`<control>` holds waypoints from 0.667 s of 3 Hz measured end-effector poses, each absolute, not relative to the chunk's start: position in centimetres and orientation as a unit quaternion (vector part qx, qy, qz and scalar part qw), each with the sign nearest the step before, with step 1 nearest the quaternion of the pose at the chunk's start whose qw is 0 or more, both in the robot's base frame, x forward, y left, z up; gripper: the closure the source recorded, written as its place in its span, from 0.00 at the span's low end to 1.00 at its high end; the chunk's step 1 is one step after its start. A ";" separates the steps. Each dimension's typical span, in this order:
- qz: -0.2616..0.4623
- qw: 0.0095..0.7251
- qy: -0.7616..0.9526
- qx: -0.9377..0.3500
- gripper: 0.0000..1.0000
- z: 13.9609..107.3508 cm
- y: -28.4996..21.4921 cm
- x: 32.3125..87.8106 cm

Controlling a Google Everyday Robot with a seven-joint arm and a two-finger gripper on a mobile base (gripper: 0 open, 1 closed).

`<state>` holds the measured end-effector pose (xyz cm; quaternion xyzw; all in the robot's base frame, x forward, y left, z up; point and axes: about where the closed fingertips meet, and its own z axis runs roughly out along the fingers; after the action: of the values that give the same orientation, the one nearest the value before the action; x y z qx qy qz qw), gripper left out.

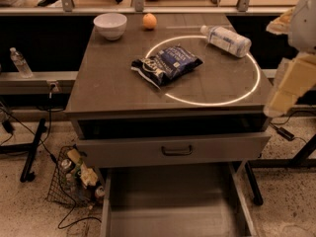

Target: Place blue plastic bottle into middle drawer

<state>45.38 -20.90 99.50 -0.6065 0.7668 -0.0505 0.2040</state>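
The blue plastic bottle [226, 40] lies on its side at the back right of the cabinet top, white cap pointing left, with nothing holding it. The middle drawer [173, 199] is pulled out at the bottom of the view, and its bare grey floor holds nothing. My arm's cream-white links [291, 83] hang at the right edge, beside the cabinet's right corner and apart from the bottle. The gripper itself shows in the camera view.
A dark blue chip bag [167, 64] lies in the middle of the top, inside a lit ring. A white bowl [110, 24] and an orange [149, 20] sit at the back. The drawer with the black handle [177, 150] stands slightly open above. A wire basket of litter [76, 179] and a small clear bottle [20, 63] are at the left.
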 end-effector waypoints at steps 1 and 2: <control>-0.031 0.245 0.756 -0.607 0.00 99.3 -21.2 51.0; 0.004 0.288 0.748 -0.598 0.00 98.0 -21.7 58.1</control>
<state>58.12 -21.68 98.03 -0.5984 0.7476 0.0040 0.2881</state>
